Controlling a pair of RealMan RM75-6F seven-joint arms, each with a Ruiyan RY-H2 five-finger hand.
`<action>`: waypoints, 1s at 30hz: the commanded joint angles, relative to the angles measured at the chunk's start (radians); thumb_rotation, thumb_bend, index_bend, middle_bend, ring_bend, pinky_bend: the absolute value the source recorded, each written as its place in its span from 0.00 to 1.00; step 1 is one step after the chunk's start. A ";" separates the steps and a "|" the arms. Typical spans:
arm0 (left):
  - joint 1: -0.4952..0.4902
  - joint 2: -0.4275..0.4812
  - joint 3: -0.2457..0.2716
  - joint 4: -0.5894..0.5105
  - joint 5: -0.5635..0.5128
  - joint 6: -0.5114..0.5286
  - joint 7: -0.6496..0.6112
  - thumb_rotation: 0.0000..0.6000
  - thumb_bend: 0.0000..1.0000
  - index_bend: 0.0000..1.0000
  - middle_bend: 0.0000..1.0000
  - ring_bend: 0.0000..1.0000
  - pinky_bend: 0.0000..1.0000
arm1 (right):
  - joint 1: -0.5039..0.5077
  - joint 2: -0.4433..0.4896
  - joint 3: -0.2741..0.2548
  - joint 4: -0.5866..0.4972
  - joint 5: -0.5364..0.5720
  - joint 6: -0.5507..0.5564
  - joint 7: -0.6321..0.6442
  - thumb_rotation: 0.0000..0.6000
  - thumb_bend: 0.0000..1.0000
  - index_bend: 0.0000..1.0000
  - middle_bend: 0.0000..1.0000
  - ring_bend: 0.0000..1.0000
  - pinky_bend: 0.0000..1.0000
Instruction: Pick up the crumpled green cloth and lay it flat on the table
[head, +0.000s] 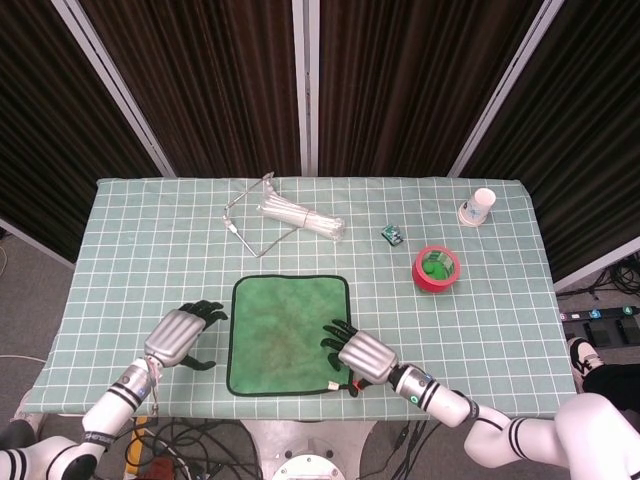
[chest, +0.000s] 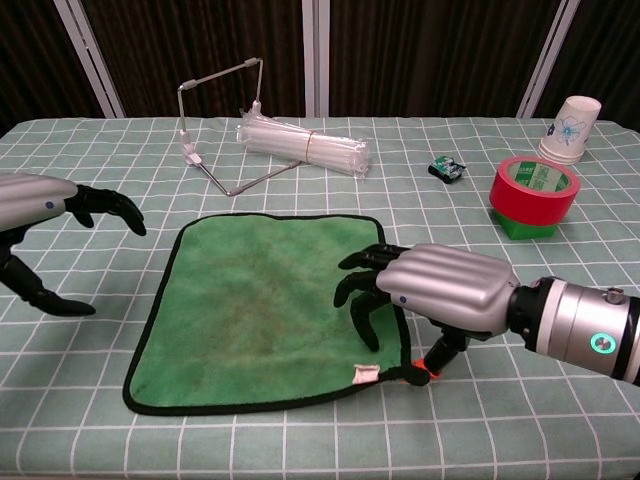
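Note:
The green cloth (head: 288, 335) (chest: 260, 305) lies spread flat on the checked tablecloth near the front edge, its dark border showing all round. My right hand (head: 358, 357) (chest: 435, 295) is at the cloth's near right corner. Its thumb sits on that corner, which lifts slightly toward it, and its fingers curl over the cloth's right side. My left hand (head: 178, 337) (chest: 40, 200) hovers just left of the cloth with fingers apart, holding nothing and clear of the cloth's edge.
Behind the cloth are a wire stand (head: 250, 210) and a bundle of white sticks (head: 300, 218) (chest: 305, 143). To the right stand a red tape roll (head: 436, 268) (chest: 535, 185), a paper cup (head: 480, 205) (chest: 573, 128) and a small packet (head: 391, 235).

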 joint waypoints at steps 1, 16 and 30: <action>-0.001 -0.001 -0.002 0.003 0.000 0.000 -0.004 0.84 0.00 0.22 0.17 0.13 0.22 | -0.006 0.025 -0.011 -0.036 0.013 -0.030 -0.041 0.60 0.00 0.29 0.10 0.00 0.00; 0.030 0.018 -0.050 0.026 -0.040 0.081 -0.026 1.00 0.00 0.22 0.17 0.13 0.22 | -0.112 0.196 0.053 -0.208 0.098 0.120 -0.122 0.63 0.00 0.06 0.02 0.00 0.00; 0.215 0.018 -0.092 0.141 -0.097 0.402 -0.027 1.00 0.00 0.22 0.17 0.13 0.22 | -0.358 0.402 0.137 -0.299 0.279 0.407 -0.199 1.00 0.09 0.09 0.06 0.00 0.00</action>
